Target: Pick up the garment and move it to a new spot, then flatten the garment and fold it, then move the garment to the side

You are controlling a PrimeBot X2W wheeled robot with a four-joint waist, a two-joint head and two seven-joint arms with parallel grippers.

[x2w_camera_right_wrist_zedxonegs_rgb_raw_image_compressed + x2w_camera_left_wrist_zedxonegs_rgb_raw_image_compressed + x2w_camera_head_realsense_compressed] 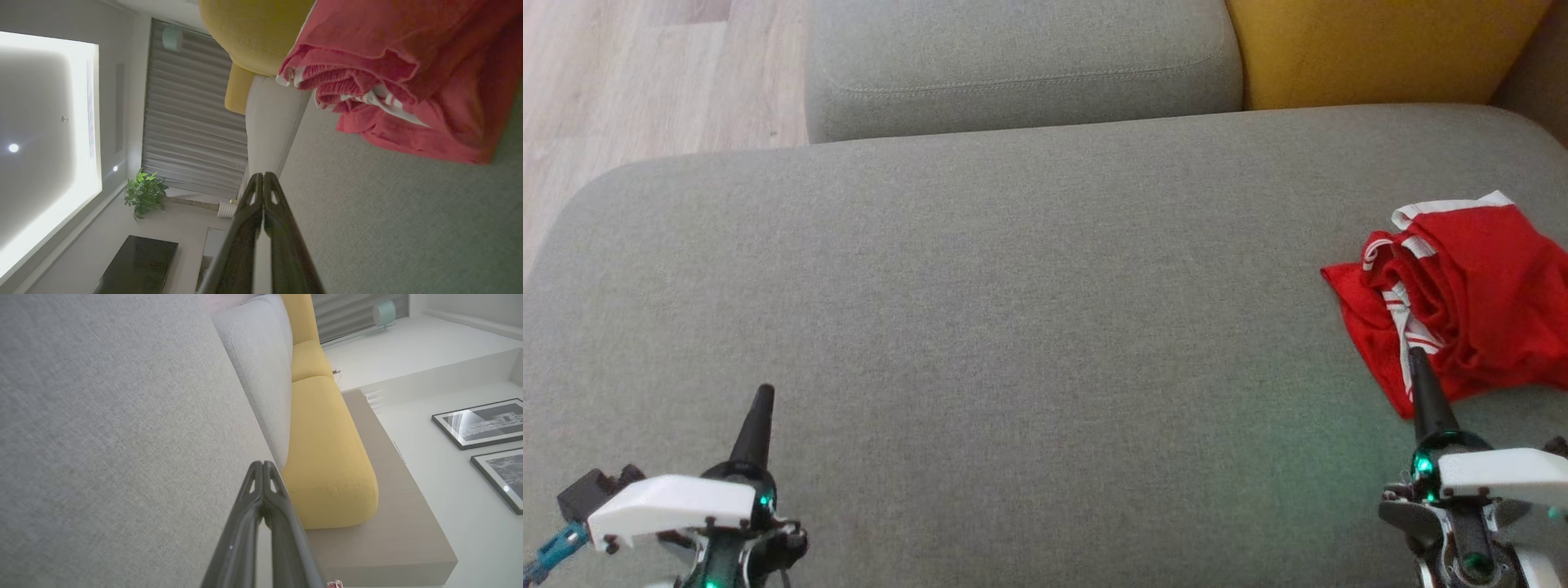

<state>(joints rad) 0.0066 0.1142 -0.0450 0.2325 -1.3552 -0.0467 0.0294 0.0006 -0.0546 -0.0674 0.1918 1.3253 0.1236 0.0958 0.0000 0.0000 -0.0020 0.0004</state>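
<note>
Garment [1462,286] is a red piece with white trim, crumpled in a heap at the far-right end of the grey seat cushion [1013,286]. Part of it runs off the right edge of the head view. It is bunched and folded over itself, not flat.

Right gripper [1414,354] is low on the right with its fingers pressed together, holding nothing. From the head view its tip overlaps the near-left edge of the heap, right at the white striped band. The right wrist view says otherwise: the closed tips [263,175] have bare grey fabric between them and the cloth [408,81], which sits further out and off to one side. So it is near the garment and pointed roughly at it, with no contact visible.

Left gripper [765,394] is over the near-left part of the cushion, well apart from the garment. Its fingers are also closed tip to tip [263,463] and empty.

Behind the seat there is a grey back cushion [1021,65] and, to its right, a yellow cushion [1380,49] — the garment lies nearer the yellow one. Pale wood floor [645,73] shows at the far left.
</note>
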